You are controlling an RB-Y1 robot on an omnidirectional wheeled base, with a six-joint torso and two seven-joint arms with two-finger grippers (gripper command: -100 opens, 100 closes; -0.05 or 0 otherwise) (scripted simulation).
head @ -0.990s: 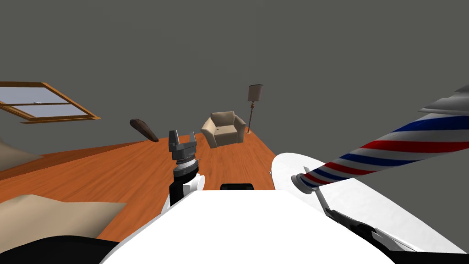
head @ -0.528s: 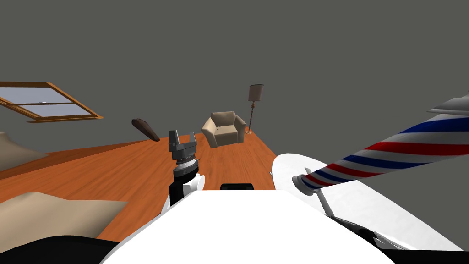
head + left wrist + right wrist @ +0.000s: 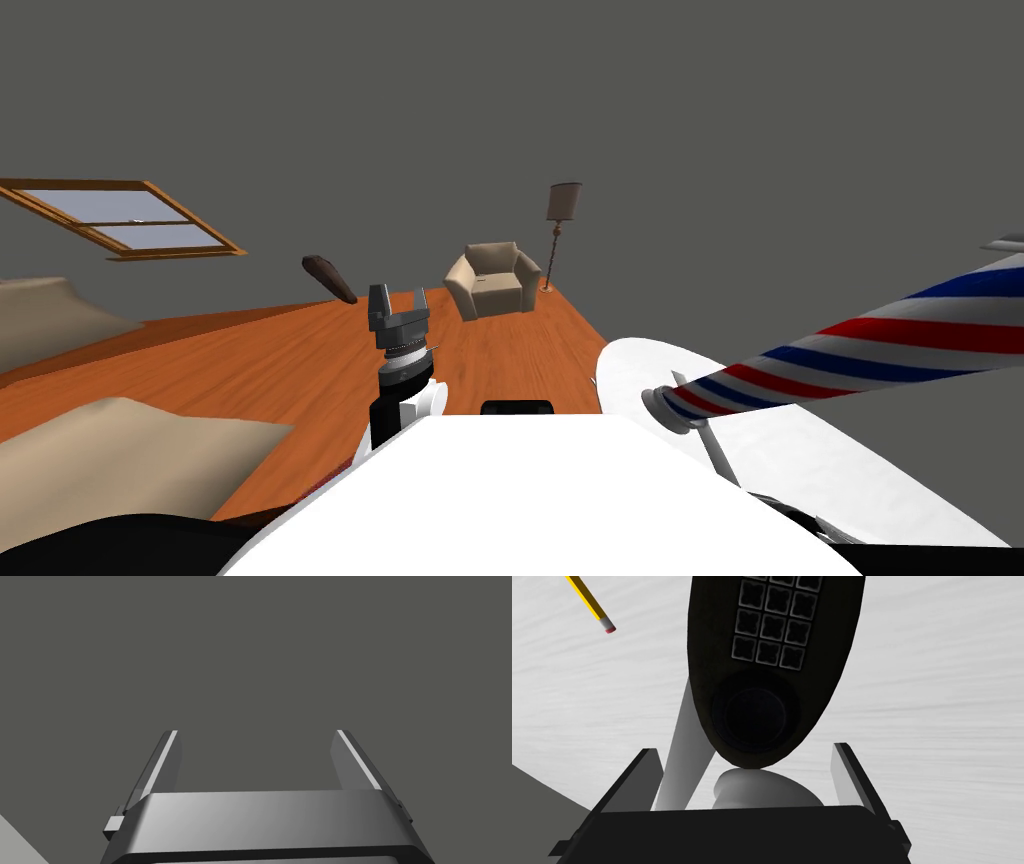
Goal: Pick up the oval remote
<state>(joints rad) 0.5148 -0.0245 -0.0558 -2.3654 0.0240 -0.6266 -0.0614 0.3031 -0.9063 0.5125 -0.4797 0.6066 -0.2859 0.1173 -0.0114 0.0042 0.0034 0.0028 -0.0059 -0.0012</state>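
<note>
Straight ahead of the right gripper (image 3: pixel 743 748), on the white counter (image 3: pixel 937 676), lay the remote (image 3: pixel 772 651), long axis running away from its spread, empty fingers (left gripper (image 3: pixel 399 301), likewise spread, hung well apart).

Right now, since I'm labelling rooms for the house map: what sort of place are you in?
Probably a living room: a beige armchair stands beside a floor lamp on a wooden floor, and a dark oval remote is within reach.
</note>
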